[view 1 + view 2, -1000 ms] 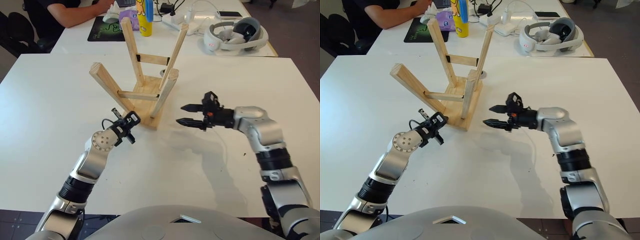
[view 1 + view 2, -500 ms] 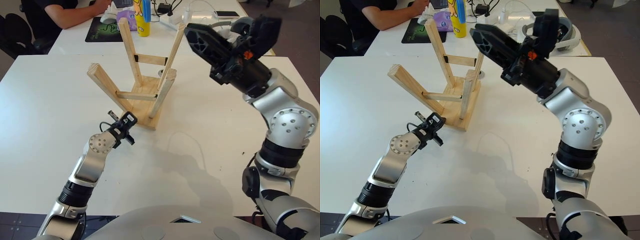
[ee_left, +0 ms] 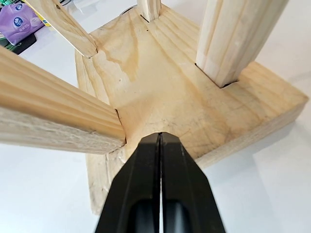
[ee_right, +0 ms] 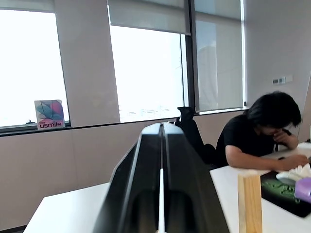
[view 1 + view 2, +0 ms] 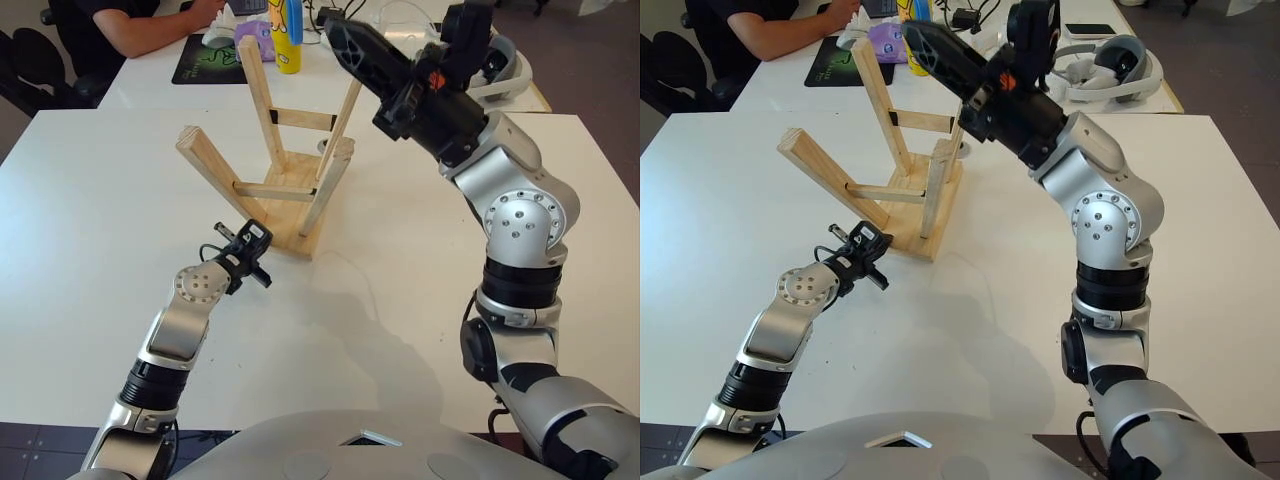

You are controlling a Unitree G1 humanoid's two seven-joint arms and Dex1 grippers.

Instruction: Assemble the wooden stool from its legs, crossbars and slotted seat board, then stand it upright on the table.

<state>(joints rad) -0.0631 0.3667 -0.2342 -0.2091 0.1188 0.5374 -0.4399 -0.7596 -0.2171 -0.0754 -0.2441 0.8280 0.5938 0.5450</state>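
**Wooden stool** (image 5: 285, 190): assembled and inverted on the counter (image 5: 90, 220), slotted seat board (image 3: 160, 92) down, legs up; not yet stood upright.
**Left gripper** (image 5: 254, 234): fingers pressed together, empty, tip at the board's near edge, likely bracing or levering it.
**Right gripper** (image 5: 340, 28): closed, empty, high beside the top of an upturned leg (image 5: 345, 110), probably placed to tip the stool.

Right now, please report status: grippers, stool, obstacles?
Left gripper shut, at seat board edge. Right gripper shut, high near far leg tops. Stool upside down on table. Yellow bottle behind, apart.
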